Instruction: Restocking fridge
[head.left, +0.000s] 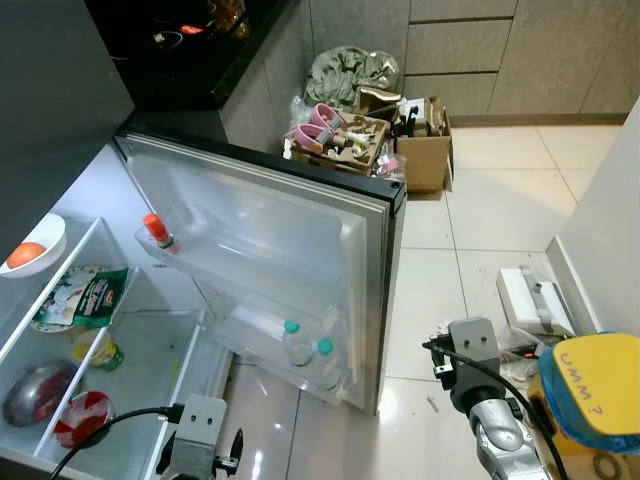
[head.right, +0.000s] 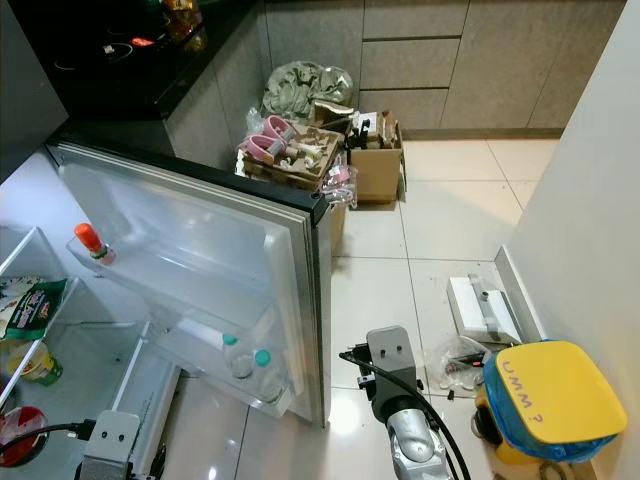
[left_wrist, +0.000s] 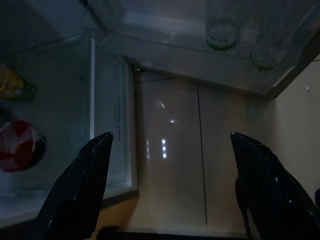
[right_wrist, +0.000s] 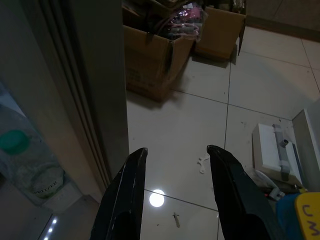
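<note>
So the fridge door (head.left: 270, 250) swings wide open across the middle of the frame, which makes sense since the shelves need to be reachable for restocking. Inside, at the lower left, the fridge shelves (head.left: 150, 340) already hold a green snack bag (head.left: 95, 296), a yellow bottle (head.left: 105, 350), a red-and-white tub (head.left: 82, 416) and a bowl with an orange (head.left: 28, 254) up top. The door's lower rack carries two green-capped water bottles (head.left: 308, 352); higher up sits an orange-capped bottle (head.left: 158, 232).

Lower right, a yellow lidded bucket (head.left: 592, 390) sits on the floor, probably the supply to load from, though I can't tell what's in it. Cardboard boxes of clutter (head.left: 345, 140) sit at the top centre.

Left gripper (left_wrist: 170, 170) hangs over the floor by the fridge, fingers spread, empty. Right gripper (right_wrist: 172, 175) is also parted and empty, beside the door edge.
</note>
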